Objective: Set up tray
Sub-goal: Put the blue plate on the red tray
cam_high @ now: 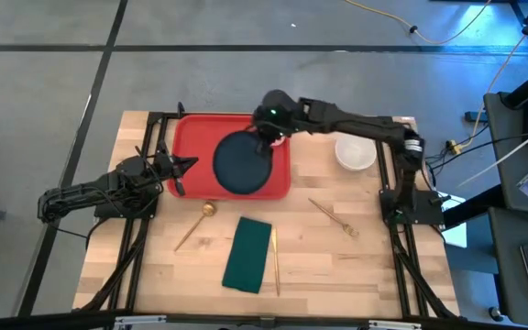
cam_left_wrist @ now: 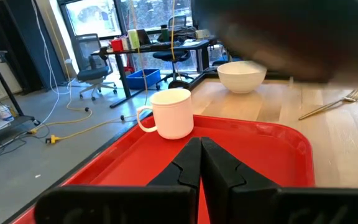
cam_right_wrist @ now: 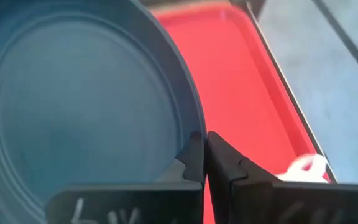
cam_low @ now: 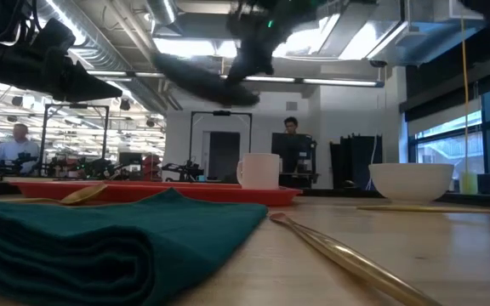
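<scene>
Starting at the left, we see the left gripper [cam_high: 180, 170] resting at the tray's [cam_high: 191, 133] 9 o'clock edge, fingers pressed together on nothing. The red tray lies on the counter [cam_high: 337, 266] toward 11 o'clock, with a white mug [cam_left_wrist: 168, 113] standing on it. Over the tray's middle hangs a dark plate [cam_high: 243, 164], pinched by its rim in the right gripper [cam_high: 266, 137], which reaches in from 3 o'clock. The low view shows the plate lifted and tilted, well above the tray. Below, toward 6 o'clock, lie a gold spoon [cam_high: 195, 225], a green napkin [cam_high: 247, 254] and a gold utensil [cam_high: 275, 261] just beside it; a fork [cam_high: 334, 218] and a white bowl [cam_high: 356, 152] lie further right.

We judge the step in hand to be placing the plate on the tray. Next we would level it, lower it onto bare tray clear of the mug, then release.
</scene>
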You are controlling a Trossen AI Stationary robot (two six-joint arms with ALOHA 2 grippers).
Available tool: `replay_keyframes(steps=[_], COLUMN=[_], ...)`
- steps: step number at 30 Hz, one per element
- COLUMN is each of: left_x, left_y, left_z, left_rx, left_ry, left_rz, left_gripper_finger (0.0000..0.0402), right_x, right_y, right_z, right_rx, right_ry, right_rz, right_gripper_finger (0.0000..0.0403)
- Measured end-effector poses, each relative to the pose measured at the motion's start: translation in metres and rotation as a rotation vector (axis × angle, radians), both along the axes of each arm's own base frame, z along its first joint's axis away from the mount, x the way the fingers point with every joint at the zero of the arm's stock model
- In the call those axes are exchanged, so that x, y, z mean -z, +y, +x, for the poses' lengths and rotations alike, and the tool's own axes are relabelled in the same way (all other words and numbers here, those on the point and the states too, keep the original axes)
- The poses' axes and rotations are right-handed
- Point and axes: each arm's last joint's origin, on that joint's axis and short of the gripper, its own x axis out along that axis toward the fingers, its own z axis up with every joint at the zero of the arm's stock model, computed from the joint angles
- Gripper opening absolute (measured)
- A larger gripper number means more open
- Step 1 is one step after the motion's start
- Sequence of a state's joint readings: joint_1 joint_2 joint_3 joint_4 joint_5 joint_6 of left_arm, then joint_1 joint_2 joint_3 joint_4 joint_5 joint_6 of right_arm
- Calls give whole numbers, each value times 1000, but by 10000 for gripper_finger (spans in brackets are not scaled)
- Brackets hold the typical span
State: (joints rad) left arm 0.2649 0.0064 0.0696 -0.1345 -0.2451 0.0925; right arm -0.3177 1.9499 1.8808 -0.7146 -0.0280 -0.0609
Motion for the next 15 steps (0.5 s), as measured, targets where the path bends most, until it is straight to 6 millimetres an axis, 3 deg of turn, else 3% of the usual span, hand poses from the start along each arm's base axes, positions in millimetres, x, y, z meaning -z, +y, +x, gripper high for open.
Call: replay_keyframes(steps=[7,15], left_x=[1,1], left_y=[0,0], left_z=[0,0], left_rx=[0,0], left_ry=[5,5], left_rz=[-1,-1], left_gripper_finger=[4,4], right_x=[64,109], right_y=[-45,-68], right_z=[26,33], right_rx=[-10,7], right_ry=[173,269], right_rz=[-14,23], right_gripper_finger=[0,0])
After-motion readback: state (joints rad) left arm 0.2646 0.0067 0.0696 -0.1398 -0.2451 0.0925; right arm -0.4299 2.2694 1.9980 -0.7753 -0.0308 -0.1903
